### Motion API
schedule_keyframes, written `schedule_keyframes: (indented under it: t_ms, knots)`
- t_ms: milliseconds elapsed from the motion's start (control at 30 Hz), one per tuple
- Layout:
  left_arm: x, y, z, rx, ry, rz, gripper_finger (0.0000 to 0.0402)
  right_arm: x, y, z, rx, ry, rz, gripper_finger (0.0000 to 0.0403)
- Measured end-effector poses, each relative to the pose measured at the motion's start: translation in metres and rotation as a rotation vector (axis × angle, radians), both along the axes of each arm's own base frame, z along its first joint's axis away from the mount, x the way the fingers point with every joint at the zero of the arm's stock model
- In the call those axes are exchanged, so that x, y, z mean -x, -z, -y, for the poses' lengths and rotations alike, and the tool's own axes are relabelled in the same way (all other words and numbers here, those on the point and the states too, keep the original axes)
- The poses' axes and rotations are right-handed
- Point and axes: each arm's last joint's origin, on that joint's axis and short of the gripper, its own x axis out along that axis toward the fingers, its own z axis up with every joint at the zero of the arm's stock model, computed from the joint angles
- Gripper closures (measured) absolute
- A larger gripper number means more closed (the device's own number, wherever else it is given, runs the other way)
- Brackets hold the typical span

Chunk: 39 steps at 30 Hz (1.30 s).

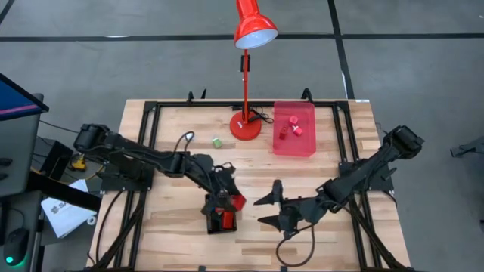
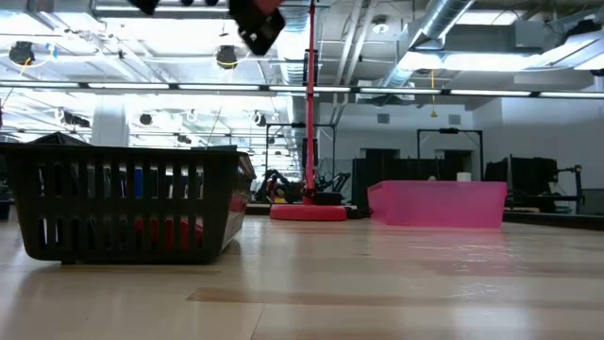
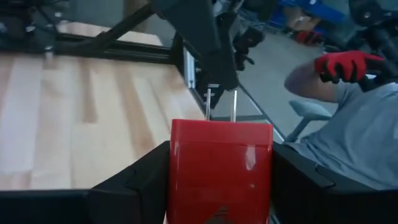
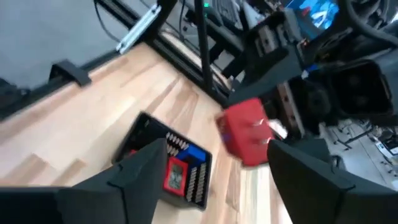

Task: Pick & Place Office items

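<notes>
My left gripper (image 1: 231,201) is shut on a red block (image 3: 221,168) that has two metal prongs, and it hangs over the black basket (image 1: 219,221). The right wrist view shows the same block (image 4: 245,132) above the basket (image 4: 171,163), which holds red and blue pieces. My right gripper (image 1: 271,205) is open. It hovers just right of the basket and touches nothing. A small green piece (image 1: 217,142) lies on the table. Several red pieces (image 1: 288,130) sit in the translucent red tray (image 1: 302,143). My left gripper pinches the red block by its two opposite side faces (image 3: 177,180), one finger (image 3: 134,183) on each side. The fingers come from the table's left. The prongs (image 3: 221,106) stick out past the fingertips, and the block is lifted clear above the basket.
The red desk lamp's base (image 1: 245,126) stands at the far middle of the table, next to the red tray. Black frame rails (image 1: 151,128) run along the table's edges. Beyond the right edge a person's gloved hand (image 3: 345,65) shows. Bare wood lies between the basket and the near edge.
</notes>
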Motion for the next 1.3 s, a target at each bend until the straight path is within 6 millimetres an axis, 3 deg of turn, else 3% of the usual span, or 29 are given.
schedule_keyframes:
  t_ms: [200,467,1067,1300]
  knots:
    - [-0.018,0.002,0.006,0.003,0.024,0.000,0.0192,0.001,-0.006,-0.002,0.002,0.015,0.011,0.0124]
    - [-0.028,0.004,0.008,-0.012,0.040,-0.002,0.0192,-0.006,0.000,0.007,-0.027,0.056,-0.027,0.0124]
    - [-0.031,-0.002,0.009,-0.003,0.045,0.045,0.0192,-0.019,-0.005,0.022,-0.075,-0.028,0.003,0.0124]
    - [-0.031,-0.003,0.008,-0.001,0.045,0.052,0.0192,-0.033,0.006,0.028,-0.082,-0.043,-0.015,0.0124]
